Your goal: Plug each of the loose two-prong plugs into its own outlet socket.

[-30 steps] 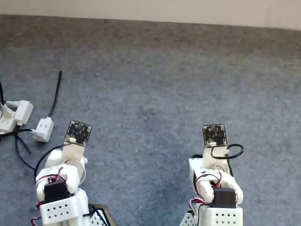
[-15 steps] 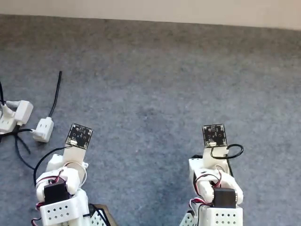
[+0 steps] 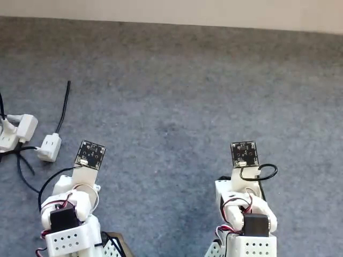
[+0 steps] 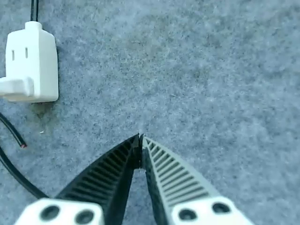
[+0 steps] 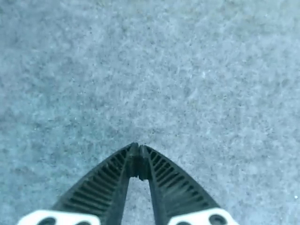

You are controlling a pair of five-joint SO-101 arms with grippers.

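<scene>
A white outlet socket (image 3: 49,147) with two slots lies on the grey carpet at the left, its black cord (image 3: 64,107) trailing away from me. In the left wrist view the same socket (image 4: 30,61) lies ahead and to one side of my left gripper (image 4: 140,143), which is shut and empty above the carpet. At the far left edge a white plug (image 3: 25,126) lies against another white socket block (image 3: 6,140); I cannot tell if they are joined. My right gripper (image 5: 139,161) is shut on nothing over bare carpet. Both arms sit at the near edge.
Black wires (image 3: 24,166) loop on the carpet beside the left arm (image 3: 69,214), and one bare-ended wire (image 4: 13,136) runs close to the left gripper. The right arm (image 3: 246,214) stands at the near right. A pale wall strip (image 3: 171,13) borders the far edge.
The left arm has drawn back slightly toward the near edge. The right arm and the sockets have not moved.
</scene>
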